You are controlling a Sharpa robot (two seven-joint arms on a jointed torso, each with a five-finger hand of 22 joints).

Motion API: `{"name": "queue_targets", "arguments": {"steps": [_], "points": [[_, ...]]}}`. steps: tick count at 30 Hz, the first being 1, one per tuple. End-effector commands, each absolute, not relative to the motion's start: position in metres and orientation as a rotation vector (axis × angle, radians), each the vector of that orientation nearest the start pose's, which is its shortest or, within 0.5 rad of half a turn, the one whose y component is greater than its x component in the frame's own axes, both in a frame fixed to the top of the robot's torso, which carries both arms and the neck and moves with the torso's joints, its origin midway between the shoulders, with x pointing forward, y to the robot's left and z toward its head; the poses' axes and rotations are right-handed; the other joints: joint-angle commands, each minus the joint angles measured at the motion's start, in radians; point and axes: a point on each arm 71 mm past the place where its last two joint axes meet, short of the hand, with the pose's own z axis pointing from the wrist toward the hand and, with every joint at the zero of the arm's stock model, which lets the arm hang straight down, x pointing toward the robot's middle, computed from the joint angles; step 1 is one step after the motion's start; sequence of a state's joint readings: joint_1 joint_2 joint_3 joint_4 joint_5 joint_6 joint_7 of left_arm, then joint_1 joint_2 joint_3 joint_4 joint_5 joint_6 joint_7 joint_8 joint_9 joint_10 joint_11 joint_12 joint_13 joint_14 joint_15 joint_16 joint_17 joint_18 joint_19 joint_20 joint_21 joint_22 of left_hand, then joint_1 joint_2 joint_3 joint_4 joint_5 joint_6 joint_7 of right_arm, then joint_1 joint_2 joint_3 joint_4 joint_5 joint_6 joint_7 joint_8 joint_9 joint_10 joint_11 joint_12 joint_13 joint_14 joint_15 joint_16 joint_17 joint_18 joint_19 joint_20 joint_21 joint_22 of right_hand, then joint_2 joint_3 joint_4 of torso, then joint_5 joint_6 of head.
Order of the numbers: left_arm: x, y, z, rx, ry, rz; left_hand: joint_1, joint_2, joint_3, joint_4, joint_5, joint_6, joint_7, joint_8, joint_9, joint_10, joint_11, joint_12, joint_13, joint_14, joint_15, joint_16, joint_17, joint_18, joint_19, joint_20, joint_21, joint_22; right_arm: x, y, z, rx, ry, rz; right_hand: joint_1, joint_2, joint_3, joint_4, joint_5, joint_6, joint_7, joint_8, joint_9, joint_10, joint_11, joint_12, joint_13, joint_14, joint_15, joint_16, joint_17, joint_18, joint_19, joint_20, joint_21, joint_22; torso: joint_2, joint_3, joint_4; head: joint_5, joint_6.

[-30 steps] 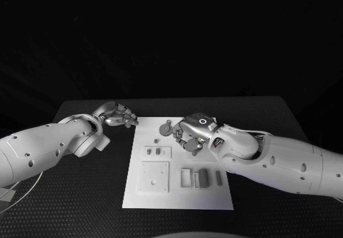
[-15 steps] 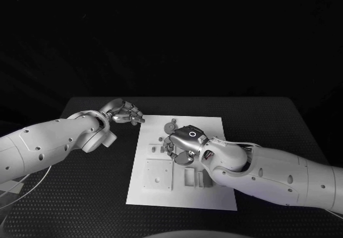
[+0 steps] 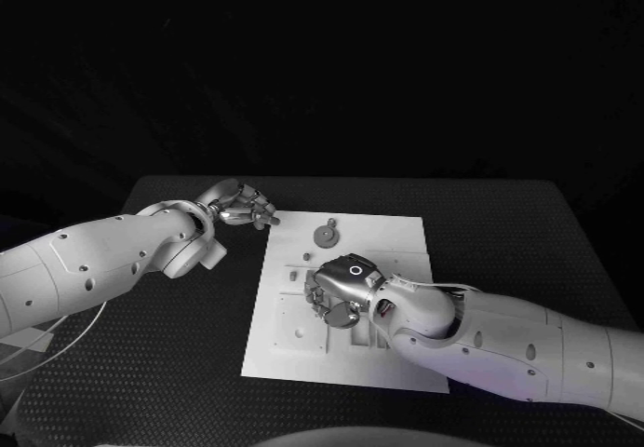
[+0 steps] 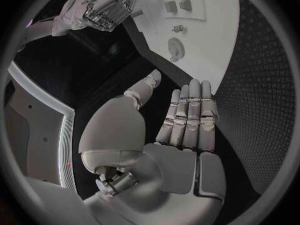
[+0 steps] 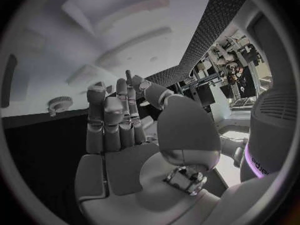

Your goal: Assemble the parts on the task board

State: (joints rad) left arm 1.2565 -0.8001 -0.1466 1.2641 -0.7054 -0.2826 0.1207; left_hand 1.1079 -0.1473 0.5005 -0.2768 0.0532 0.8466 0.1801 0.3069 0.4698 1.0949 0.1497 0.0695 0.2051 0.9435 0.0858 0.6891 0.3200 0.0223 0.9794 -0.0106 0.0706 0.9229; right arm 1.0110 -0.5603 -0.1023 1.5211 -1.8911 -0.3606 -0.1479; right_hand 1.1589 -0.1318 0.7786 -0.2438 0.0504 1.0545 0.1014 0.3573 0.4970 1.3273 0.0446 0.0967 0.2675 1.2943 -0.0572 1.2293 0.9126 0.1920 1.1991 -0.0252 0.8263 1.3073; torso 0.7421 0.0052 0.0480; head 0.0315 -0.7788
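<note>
Right hand over the middle of the board, fingers curled toward the left-side sockets; the wrist view shows a thin pin pinched at its fingertips, long axis roughly along the fingers. Whether the pin stands plumb over a socket cannot be told. Left hand released, fingers straight, off the board's far-left corner, holding nothing. Gear lies flat near the far edge, beyond the right hand, about midway between the two hands

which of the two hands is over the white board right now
The right robot hand: it hangs over the task board. The left robot hand is off its far left corner, above the black table.
</note>
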Motion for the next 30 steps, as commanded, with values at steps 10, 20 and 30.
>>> {"name": "queue_targets", "arguments": {"steps": [10, 20, 30], "points": [[0.5269, 0.2598, -0.2075, -0.498, 1.74, -0.92, 0.007, -0.002, -0.006, -0.001, -0.003, -0.003, 0.004, 0.004, -0.001, 0.0, 0.004, 0.0, -0.002, 0.005, -0.001, -0.006, 0.002, 0.014, 0.005, 0.0, 0.001, -0.002, 0.4038, -0.0525, -0.2788, -0.637, 1.614, 0.777, 0.007, 0.009, 0.005, -0.003, 0.002, 0.004, 0.0, 0.002, 0.002, 0.007, 0.001, 0.001, 0.0, 0.0, -0.009, 0.003, 0.001, 0.07, 0.0, -0.005, 0.001, 0.017, 0.0, -0.0002, -0.0001, 0.007, -0.012], [0.5268, 0.2616, -0.2077, -0.502, 1.742, -0.915, 0.007, -0.002, -0.006, -0.001, -0.003, -0.003, 0.004, 0.004, -0.001, 0.0, 0.004, 0.0, -0.002, 0.005, -0.001, -0.007, 0.003, 0.014, 0.005, 0.0, 0.0, -0.002, 0.4008, -0.0531, -0.2788, -0.64, 1.624, 0.785, 0.005, 0.01, 0.004, -0.003, 0.002, 0.003, 0.001, 0.002, 0.002, 0.007, 0.001, 0.0, 0.0, 0.0, -0.008, 0.003, 0.001, 0.07, 0.0, -0.005, 0.001, 0.017, 0.0, -0.0003, 0.0, 0.01, -0.016], [0.5265, 0.2624, -0.2077, -0.503, 1.743, -0.913, 0.007, -0.002, -0.007, -0.001, -0.003, -0.003, 0.004, 0.004, -0.001, 0.0, 0.004, 0.0, -0.002, 0.004, 0.0, -0.009, 0.004, 0.013, 0.004, 0.001, 0.0, -0.003, 0.4007, -0.0553, -0.2796, -0.641, 1.631, 0.781, 0.004, 0.011, 0.004, -0.004, 0.002, 0.003, 0.001, 0.002, 0.003, 0.007, 0.002, 0.0, 0.0, 0.0, -0.008, 0.003, 0.002, 0.07, 0.0, -0.005, 0.001, 0.017, 0.0, -0.0003, -0.0001, 0.012, -0.018]]}}
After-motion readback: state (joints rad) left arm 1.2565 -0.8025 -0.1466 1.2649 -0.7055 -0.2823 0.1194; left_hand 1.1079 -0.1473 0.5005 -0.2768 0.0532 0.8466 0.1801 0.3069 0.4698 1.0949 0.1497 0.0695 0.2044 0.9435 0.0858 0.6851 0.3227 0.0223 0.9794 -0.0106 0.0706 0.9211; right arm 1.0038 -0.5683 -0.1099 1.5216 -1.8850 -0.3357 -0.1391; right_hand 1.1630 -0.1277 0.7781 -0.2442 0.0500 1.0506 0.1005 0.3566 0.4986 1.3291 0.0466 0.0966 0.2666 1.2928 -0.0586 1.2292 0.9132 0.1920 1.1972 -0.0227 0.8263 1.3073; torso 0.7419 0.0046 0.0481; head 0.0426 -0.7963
